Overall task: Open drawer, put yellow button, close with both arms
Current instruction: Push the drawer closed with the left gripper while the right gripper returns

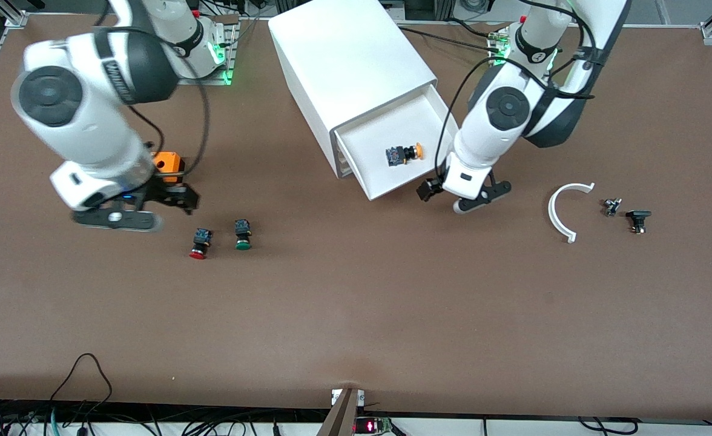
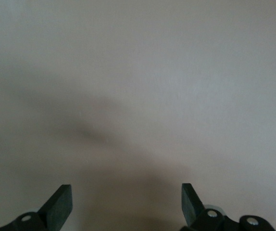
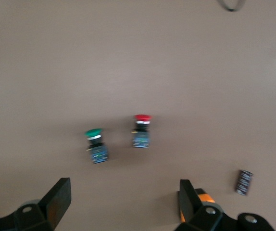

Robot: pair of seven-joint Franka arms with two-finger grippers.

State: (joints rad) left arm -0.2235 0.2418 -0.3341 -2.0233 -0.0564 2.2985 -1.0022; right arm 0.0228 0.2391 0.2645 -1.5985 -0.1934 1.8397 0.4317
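The white cabinet [image 1: 344, 54] stands at the back of the table with its top drawer [image 1: 386, 124] pulled out. The yellow button [image 1: 405, 154] lies on its side inside the drawer. My left gripper [image 1: 462, 195] hangs open and empty beside the drawer's front corner, toward the left arm's end; in the left wrist view the left gripper [image 2: 126, 202] has only bare table below it. My right gripper [image 1: 150, 206] is open and empty over the table toward the right arm's end; in the right wrist view the right gripper [image 3: 123, 197] has nothing between its fingers.
A red button [image 1: 199, 243] [image 3: 141, 131] and a green button [image 1: 243, 235] [image 3: 96, 145] lie close to the right gripper. An orange block [image 1: 167, 163] sits under that wrist. A white curved strip [image 1: 565, 212] and two small black parts [image 1: 611, 206] [image 1: 637, 220] lie toward the left arm's end.
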